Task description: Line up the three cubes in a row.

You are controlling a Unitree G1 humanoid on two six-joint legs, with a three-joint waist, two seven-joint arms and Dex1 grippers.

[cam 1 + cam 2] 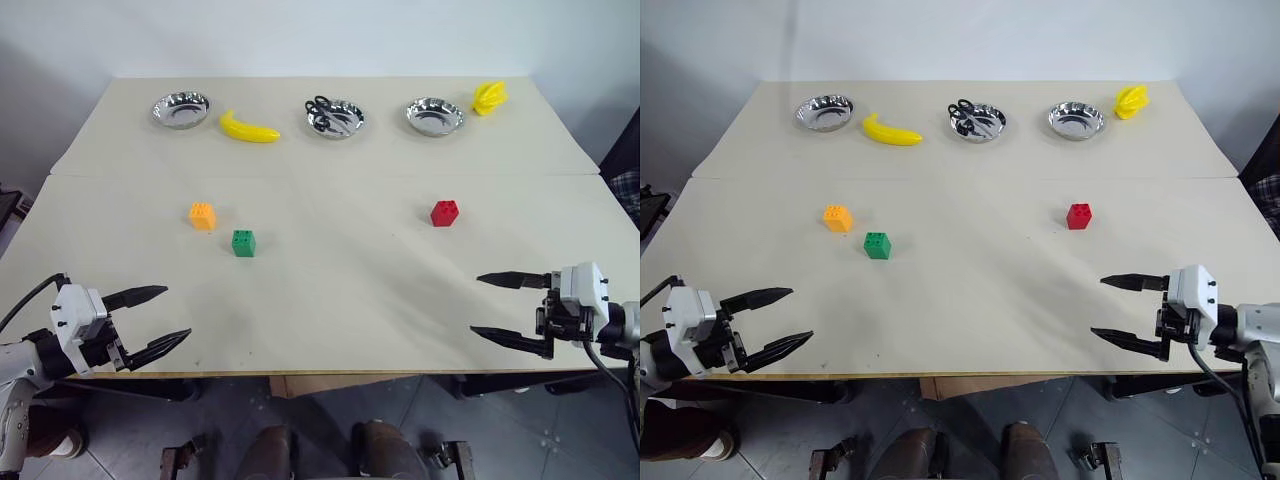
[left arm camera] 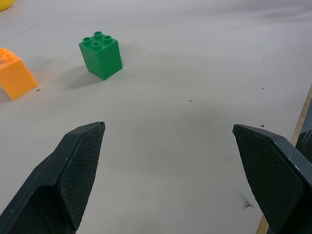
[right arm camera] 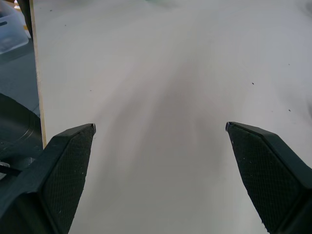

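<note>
Across the top of the frame: an empty steel bowl (image 1: 181, 109), a banana (image 1: 248, 128), a bowl holding black scissors (image 1: 335, 117), another empty bowl (image 1: 435, 116), a banana bunch (image 1: 490, 97). Mid-frame left sit my orange cube (image 1: 202, 216) and green cube (image 1: 243, 243), close together; the red cube (image 1: 445, 212) lies well apart at mid-right, with bare table (image 1: 330, 290) between. My left gripper (image 1: 158, 320) and right gripper (image 1: 492, 308) hang wide and empty at the lower corners.

You have bright, even light from overhead, and the table (image 1: 330, 270) reads pale with no hot spots. The steel bowls (image 1: 181, 109) at the far edge throw small glints. Each cube, like the green cube (image 2: 101, 54), casts only a short, soft shadow. The right wrist view is sharp, with soft shadows across its middle; the head views stay sharp to their edges.
</note>
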